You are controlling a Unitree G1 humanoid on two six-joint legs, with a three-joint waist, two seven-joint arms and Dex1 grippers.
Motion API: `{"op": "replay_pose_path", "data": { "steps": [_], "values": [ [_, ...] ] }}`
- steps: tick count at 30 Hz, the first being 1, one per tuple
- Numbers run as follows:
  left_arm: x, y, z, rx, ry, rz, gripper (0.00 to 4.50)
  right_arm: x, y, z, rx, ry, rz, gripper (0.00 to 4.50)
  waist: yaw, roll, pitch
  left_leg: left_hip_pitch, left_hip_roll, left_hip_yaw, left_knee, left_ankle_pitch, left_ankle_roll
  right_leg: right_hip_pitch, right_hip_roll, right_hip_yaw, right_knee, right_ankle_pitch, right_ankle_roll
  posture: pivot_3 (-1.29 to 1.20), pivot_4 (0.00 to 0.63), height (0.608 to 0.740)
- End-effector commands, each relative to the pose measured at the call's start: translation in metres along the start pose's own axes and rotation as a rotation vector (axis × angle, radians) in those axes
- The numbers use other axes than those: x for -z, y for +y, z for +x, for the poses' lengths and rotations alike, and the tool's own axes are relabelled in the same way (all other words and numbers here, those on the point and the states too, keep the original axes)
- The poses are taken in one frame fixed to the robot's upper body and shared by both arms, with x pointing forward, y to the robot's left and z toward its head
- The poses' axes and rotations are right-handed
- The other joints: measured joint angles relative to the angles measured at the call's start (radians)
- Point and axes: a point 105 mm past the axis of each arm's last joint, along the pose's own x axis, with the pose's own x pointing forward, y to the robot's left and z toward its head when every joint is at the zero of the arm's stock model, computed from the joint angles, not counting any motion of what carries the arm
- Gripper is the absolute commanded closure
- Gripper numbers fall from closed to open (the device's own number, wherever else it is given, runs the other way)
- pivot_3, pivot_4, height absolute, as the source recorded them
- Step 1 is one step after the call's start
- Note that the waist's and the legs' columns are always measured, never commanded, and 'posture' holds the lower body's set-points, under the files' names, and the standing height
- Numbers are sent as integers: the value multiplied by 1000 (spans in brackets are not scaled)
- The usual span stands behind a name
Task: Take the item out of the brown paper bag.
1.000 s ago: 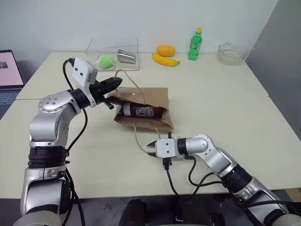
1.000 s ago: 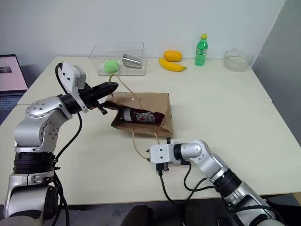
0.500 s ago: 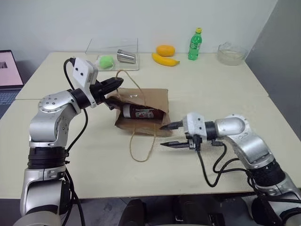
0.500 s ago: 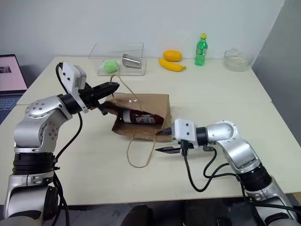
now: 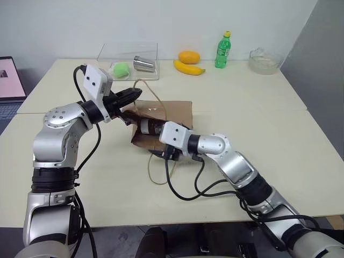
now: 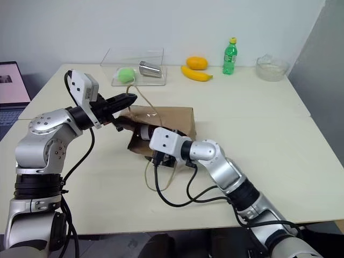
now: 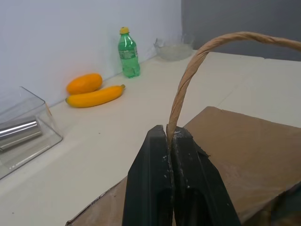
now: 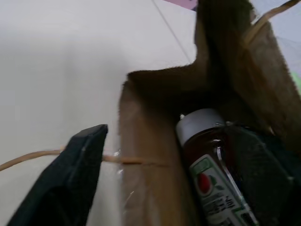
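Note:
The brown paper bag (image 5: pixel 174 110) stands open mid-table, its mouth facing up. My left gripper (image 7: pixel 169 134) is shut on the bag's upper cord handle (image 7: pixel 197 61) and holds that edge lifted. The item, a red bottle (image 8: pixel 211 188) with a white cap (image 8: pixel 201 123), lies just inside the mouth; its capped end (image 5: pixel 148 127) shows in the head views. My right gripper (image 8: pixel 171 136) is open at the mouth. One finger (image 8: pixel 75 174) is outside the bag's lower wall, and the other finger (image 8: pixel 263 169) is inside beside the bottle. It has hold of nothing.
The bag's lower cord loop (image 5: pixel 156 173) trails on the table toward me. Along the far edge stand a clear box (image 5: pixel 129 60) with a green ball and a metal can, a banana (image 5: pixel 188 68), an orange fruit (image 5: pixel 189 57), a green soda bottle (image 5: pixel 222 51) and a glass bowl (image 5: pixel 265 60). A laptop (image 5: pixel 9 80) sits far left.
My right gripper swung from the bag's right side up and across to its mouth, and its fingers spread wider. The left gripper kept still on the handle.

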Motion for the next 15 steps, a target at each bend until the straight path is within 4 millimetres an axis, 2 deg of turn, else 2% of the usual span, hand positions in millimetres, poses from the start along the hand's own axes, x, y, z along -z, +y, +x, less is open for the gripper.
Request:
{"op": "replay_pose_path", "data": {
  "steps": [1, 6, 9, 15],
  "values": [
    [-22, 3, -1, -12, -58, 52, 4500, -9, -14, 7, 86, -2, -83, 42, -1, 0, 0, 0, 0, 0, 0, 0, 0, 0, 0, 0, 0, 0, 0, 0, 150, 740],
    [-23, 4, -1, -13, -62, 51, 4500, 2, -24, 17, 152, 79, -123, 42, -4, 0, 0, 0, 0, 0, 0, 0, 0, 0, 1, 0, 0, 0, 0, 0, 150, 740],
    [-23, 4, -1, -13, -66, 47, 4500, 2, -31, 20, 203, 72, -32, 42, -6, 0, 0, 0, 0, 0, -1, 0, 0, 0, 1, 0, 0, 0, 0, 0, 150, 740],
    [-21, 2, -2, -12, -68, 41, 4500, 11, -35, 22, 182, 142, -217, 42, -6, 0, 0, 0, 0, 0, 0, 0, 0, 0, 1, 0, 0, 0, 0, 0, 150, 740]
  ]
}}
